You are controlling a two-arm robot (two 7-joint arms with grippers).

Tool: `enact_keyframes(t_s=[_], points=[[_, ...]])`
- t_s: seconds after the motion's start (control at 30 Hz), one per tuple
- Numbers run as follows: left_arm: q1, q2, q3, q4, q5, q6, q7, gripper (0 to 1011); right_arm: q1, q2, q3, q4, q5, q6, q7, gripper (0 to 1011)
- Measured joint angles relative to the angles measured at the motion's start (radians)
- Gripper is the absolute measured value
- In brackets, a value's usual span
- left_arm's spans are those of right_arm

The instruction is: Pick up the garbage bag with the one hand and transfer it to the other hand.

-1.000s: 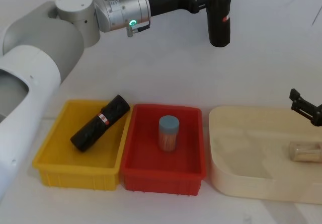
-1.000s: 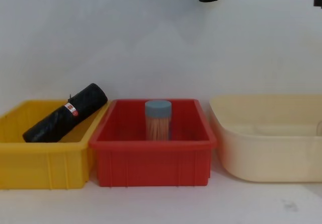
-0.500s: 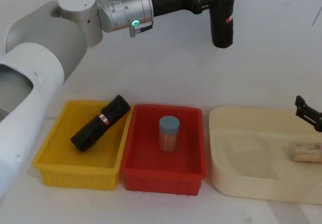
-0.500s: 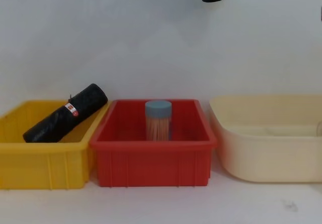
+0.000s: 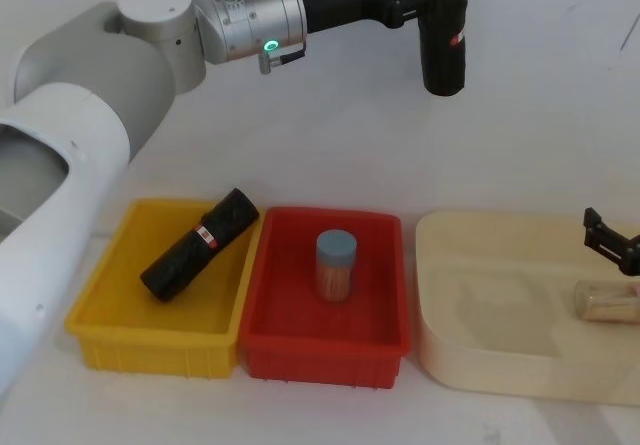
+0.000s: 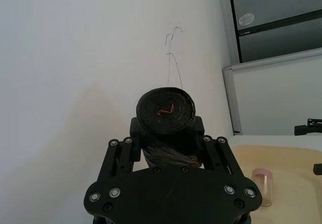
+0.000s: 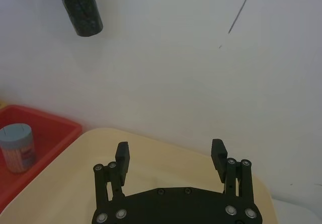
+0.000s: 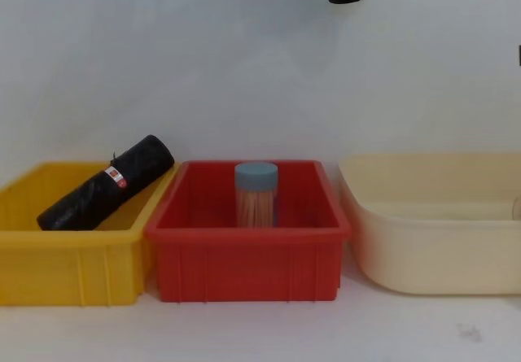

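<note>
The left gripper (image 6: pixel 168 156) is clamping the garbage bag roll (image 5: pixel 443 40) high above the far side of the red bin (image 5: pixel 262 337), the roll hanging end-down. The right gripper (image 7: pixel 171 156) is waiting with fingers spread and empty, low over the cream tub (image 5: pixel 440 340) at the right — well apart. If the handover is misaligned, the slick roll could slip and drop — likely among the bins below.
</note>
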Motion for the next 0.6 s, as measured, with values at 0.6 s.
enact_keyframes(t_s=[0.6], points=[[-0.002,-0.002,0.0,0.004,0.0,-0.002,-0.002,553,0.06,-0.03,-0.041,0.003,-0.03,-0.066,0.007,1000]])
